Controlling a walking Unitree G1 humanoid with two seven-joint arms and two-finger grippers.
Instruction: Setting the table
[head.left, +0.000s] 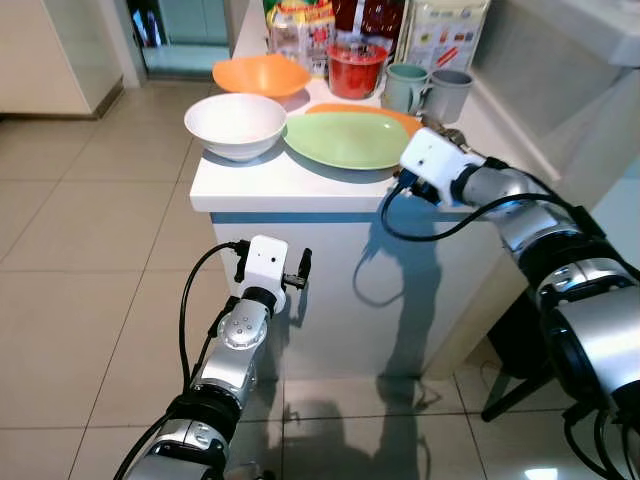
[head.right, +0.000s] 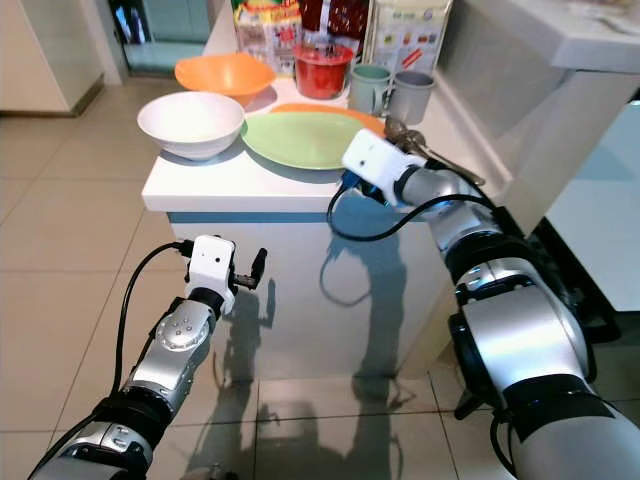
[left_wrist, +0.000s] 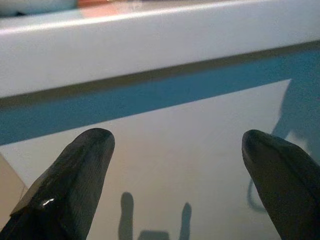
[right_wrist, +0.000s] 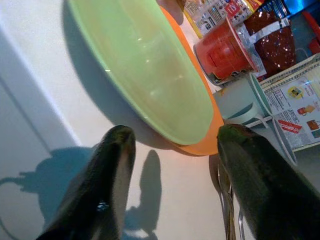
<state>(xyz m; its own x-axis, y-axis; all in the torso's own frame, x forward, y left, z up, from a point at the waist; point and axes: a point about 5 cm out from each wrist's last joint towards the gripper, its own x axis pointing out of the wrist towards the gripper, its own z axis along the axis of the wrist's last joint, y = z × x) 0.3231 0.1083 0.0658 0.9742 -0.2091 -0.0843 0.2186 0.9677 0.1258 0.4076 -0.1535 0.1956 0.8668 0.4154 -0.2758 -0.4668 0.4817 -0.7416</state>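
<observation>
From the head views we've got a white table (head.left: 250, 185) with a white bowl (head.left: 235, 124) near its front left corner, an orange bowl (head.left: 261, 74) behind it, and a green plate (head.left: 347, 139) stacked on an orange plate (head.left: 400, 117) to the right. Behind those sit a red cup (head.left: 356, 68) and two mugs (head.left: 428, 91), with packets along the back. Our right hand (head.right: 350, 185) is up at the table's front edge, just beside the green plate; our left hand (head.left: 271, 283) hangs lower, in front of the table's white side, below the top.

In the left wrist view, the two fingers (left_wrist: 75, 180) are spread wide with nothing between them, facing the table's side panel and the blue strip under the top.

In the right wrist view, the fingers (right_wrist: 107, 185) are spread too, holding nothing, pointing over the tabletop at the near rim of the green plate (right_wrist: 145, 65). The orange plate's edge pokes out under it, and some cutlery (right_wrist: 227, 200) lies on the table near one finger.
</observation>
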